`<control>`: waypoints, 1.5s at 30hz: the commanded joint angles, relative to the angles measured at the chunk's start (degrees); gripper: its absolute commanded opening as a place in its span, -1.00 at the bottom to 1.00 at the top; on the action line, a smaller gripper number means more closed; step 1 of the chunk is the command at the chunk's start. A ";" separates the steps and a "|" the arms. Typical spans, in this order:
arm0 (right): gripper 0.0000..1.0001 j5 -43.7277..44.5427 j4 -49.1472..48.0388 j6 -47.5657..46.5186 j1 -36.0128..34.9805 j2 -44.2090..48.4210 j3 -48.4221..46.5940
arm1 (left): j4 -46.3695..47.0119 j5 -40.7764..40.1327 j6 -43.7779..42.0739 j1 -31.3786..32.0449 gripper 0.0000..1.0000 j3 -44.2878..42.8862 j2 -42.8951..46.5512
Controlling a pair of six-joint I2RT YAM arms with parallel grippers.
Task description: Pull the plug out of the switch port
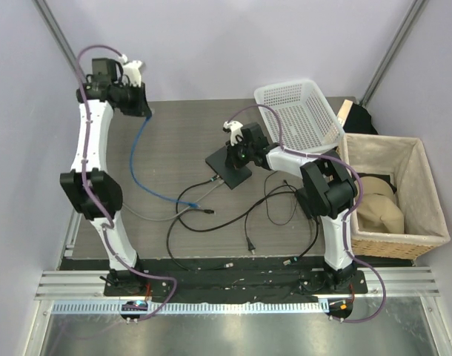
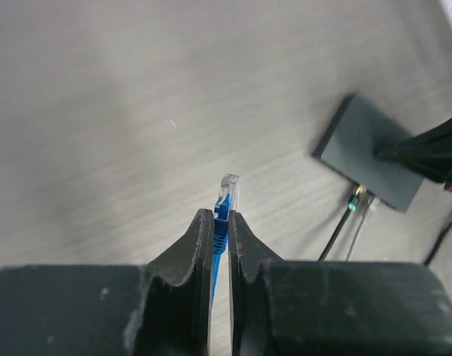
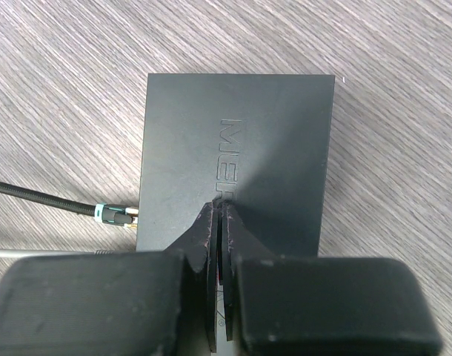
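The switch [image 1: 230, 170] is a flat dark-grey box in the middle of the table. It also shows in the left wrist view [image 2: 370, 152] and the right wrist view [image 3: 237, 141]. My right gripper [image 3: 221, 206] is shut and its tips rest on the box's top, which the top view [image 1: 238, 157] shows too. My left gripper [image 2: 220, 216] is shut on the blue cable's clear plug [image 2: 228, 191], held up at the far left [image 1: 147, 111], well away from the switch. A black cable with a teal ring [image 3: 111, 215] and a grey cable [image 3: 33, 254] meet the box's port edge.
The blue cable [image 1: 141, 159] hangs from my left gripper down to the table. Black cables [image 1: 244, 215] loop in front of the switch. A white plastic basket [image 1: 300, 111] stands tilted behind the switch. A wicker basket [image 1: 431, 200] is at the right.
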State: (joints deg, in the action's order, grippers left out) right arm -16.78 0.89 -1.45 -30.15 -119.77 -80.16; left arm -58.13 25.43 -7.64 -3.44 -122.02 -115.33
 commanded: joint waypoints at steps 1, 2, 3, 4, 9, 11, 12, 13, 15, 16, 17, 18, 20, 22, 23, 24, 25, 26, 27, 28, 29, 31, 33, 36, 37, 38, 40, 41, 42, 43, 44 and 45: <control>-0.98 8.95 10.45 -2.85 1.41 -4.16 3.96 | -1.12 -6.08 -3.26 0.19 -1.00 -4.11 7.73; -0.98 9.04 10.45 -2.85 1.41 -4.07 4.05 | -0.59 -7.05 -3.09 0.19 -1.00 -3.76 8.71; -0.98 8.95 10.28 -2.85 1.41 -3.99 4.05 | 0.64 -8.45 -2.74 0.45 -1.00 -2.71 9.93; -0.98 8.87 10.28 -2.85 1.50 -4.07 4.13 | 1.26 -12.99 -2.30 0.45 -1.00 -1.83 11.51; -0.98 8.60 9.93 -3.12 1.32 -3.81 4.22 | 4.59 -21.38 -2.12 0.02 -1.00 4.58 14.78; -0.98 8.69 9.75 -3.38 1.32 -3.46 4.48 | 6.09 -24.09 -2.55 0.10 -1.00 8.35 16.09; -0.98 8.69 9.75 -3.38 1.32 -3.11 4.57 | 6.97 -24.98 -2.90 0.10 -1.00 9.42 16.27; -0.98 8.69 9.66 -3.38 1.32 -2.93 4.75 | 7.85 -26.82 -3.52 0.10 -1.00 10.82 16.45; -0.98 8.51 9.57 -3.38 1.32 -2.23 5.19 | 10.39 -28.85 -4.31 0.10 -1.00 15.48 17.33; -0.98 8.25 9.49 -3.38 1.32 -2.05 5.45 | 11.19 -29.03 -4.23 0.02 -1.00 16.80 17.42; -0.98 8.25 9.49 -3.29 1.32 -1.70 5.63 | 11.80 -29.03 -4.23 0.10 -1.00 19.16 17.50; -0.98 8.16 9.40 -3.29 1.41 -1.53 5.63 | 12.77 -28.34 -4.14 0.02 -1.00 20.32 17.42; -0.98 8.25 9.22 -3.47 1.32 -1.00 5.80 | 13.39 -27.89 -3.44 0.19 -0.90 22.60 16.54; -0.98 8.25 9.22 -3.64 1.32 -0.56 5.72 | 13.48 -27.37 -3.44 0.45 -0.73 23.40 14.52; -0.98 8.16 9.22 -3.64 1.32 -0.38 5.63 | 13.39 -27.19 -3.17 0.72 -0.67 24.19 13.91; -0.98 8.16 9.22 -3.64 1.32 -0.21 5.63 | 13.39 -26.75 -3.00 0.80 -0.57 24.37 12.25; -0.98 8.07 9.22 -3.56 1.32 -0.12 5.46 | 13.48 -26.84 -2.73 0.89 -0.53 24.46 11.62; -0.98 7.90 9.31 -3.56 1.32 0.23 5.28 | 13.74 -26.92 -2.04 1.07 -0.46 24.81 10.75; -0.98 7.64 9.22 -3.64 1.32 0.41 5.19 | 13.83 -27.19 -1.51 1.07 -0.27 24.72 10.13; -0.98 7.37 9.31 -3.91 1.32 0.50 4.75 | 13.66 -26.67 -1.15 1.16 -0.21 24.37 8.90; -0.98 6.85 9.14 -4.26 1.32 1.45 4.49 | 12.87 -26.14 -1.06 1.59 -0.15 23.24 8.37; -0.98 4.04 9.31 -4.09 1.41 2.60 2.48 | 11.03 -21.26 -1.41 2.47 -0.01 21.22 7.75; -0.98 2.63 9.05 -2.86 1.32 4.71 0.45 | 10.14 -19.55 -0.81 5.00 0.05 19.01 8.19; -0.95 2.54 8.00 -1.62 1.41 7.95 -2.10 | 11.02 -15.33 2.35 8.79 0.13 17.78 9.51; -0.95 2.88 7.82 -1.54 1.32 8.58 -2.63 | 11.11 -14.28 3.24 9.76 0.14 17.60 9.33; -0.95 3.50 7.73 -1.80 1.32 9.19 -2.63 | 11.19 -11.66 4.38 11.77 0.15 17.60 8.72; -0.95 5.69 7.64 -2.41 1.41 10.16 -1.85 | 11.02 -9.53 6.31 13.80 0.15 17.87 7.41; -0.95 6.22 7.55 -3.54 1.50 10.34 -1.41 | 10.76 -8.74 6.58 15.90 0.15 18.21 6.53; -0.95 6.66 7.55 -4.25 1.76 10.43 -0.97 | 10.67 -8.30 7.11 16.79 0.17 18.22 4.61; -0.95 6.93 7.55 -4.52 2.02 10.69 0.17 | 10.49 -7.68 9.29 17.76 0.18 18.57 3.63; -0.95 7.19 7.55 -4.78 2.37 10.61 0.53 | 10.93 -6.89 10.35 17.86 0.18 18.92 2.66; -0.95 7.54 7.55 -5.13 2.81 10.78 1.31 | 11.45 -6.89 11.58 17.94 0.18 19.36 0.83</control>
State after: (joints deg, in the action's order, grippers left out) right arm -11.99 9.06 -4.38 -28.32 -112.71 -79.90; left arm -47.29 13.80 -1.85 13.58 -102.74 -109.95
